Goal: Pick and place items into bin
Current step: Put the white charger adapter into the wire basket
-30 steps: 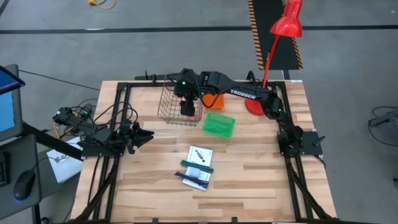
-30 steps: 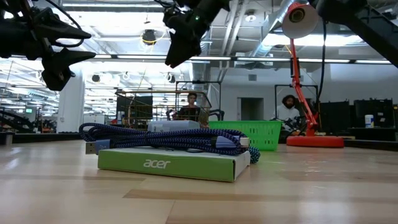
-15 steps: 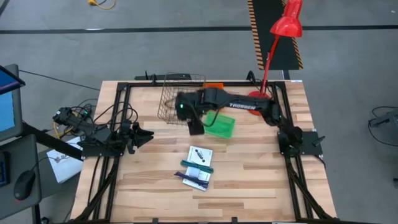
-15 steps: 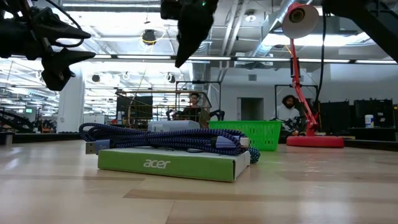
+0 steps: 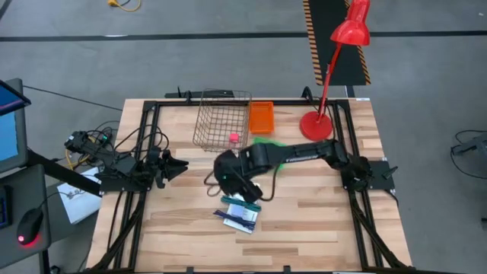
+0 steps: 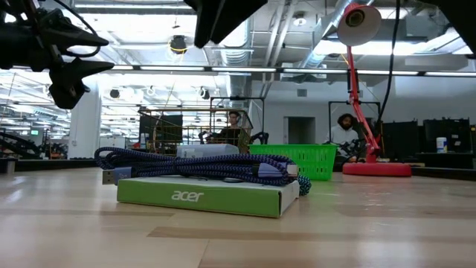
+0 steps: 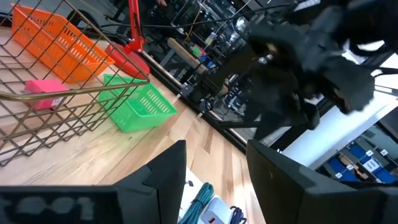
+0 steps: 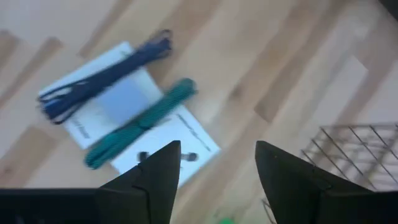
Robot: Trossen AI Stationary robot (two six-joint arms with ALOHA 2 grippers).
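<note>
Left gripper [image 5: 176, 167]: it waits at the left side of the table [image 5: 319, 221], well away from the pile. Its fingers [image 7: 163, 174] are spread apart, with nothing between them.

Wire basket [image 5: 221, 122]: it stands at the back of the table. One pink cube [image 5: 233, 138] already lies inside it. From the left wrist view the pink cube sits on the basket floor. I think this basket is the bin being filled.

Pile of items [image 5: 240, 209]: it lies on the wood near the front middle of the table, well apart from the wire basket. It has flat white packets [image 8: 177, 138], a teal cord [image 8: 142, 122] and a dark blue cord [image 8: 102, 78] lying across them.

Right gripper [image 5: 228, 176]: it hangs well above the back edge of the pile. Its fingers [image 8: 155, 171] are spread apart, and nothing is held between them.

Orange tray [image 5: 261, 117]: it sits right beside the wire basket.

Green basket [image 5: 268, 144]: it is partly hidden under the right arm.

Red lamp [image 5: 335, 72]: it stands at the back right.

Done: one pink cube is in the wire basket.

Left to do: the packets and cords are not yet picked up. I think most of the job is still ahead.
</note>
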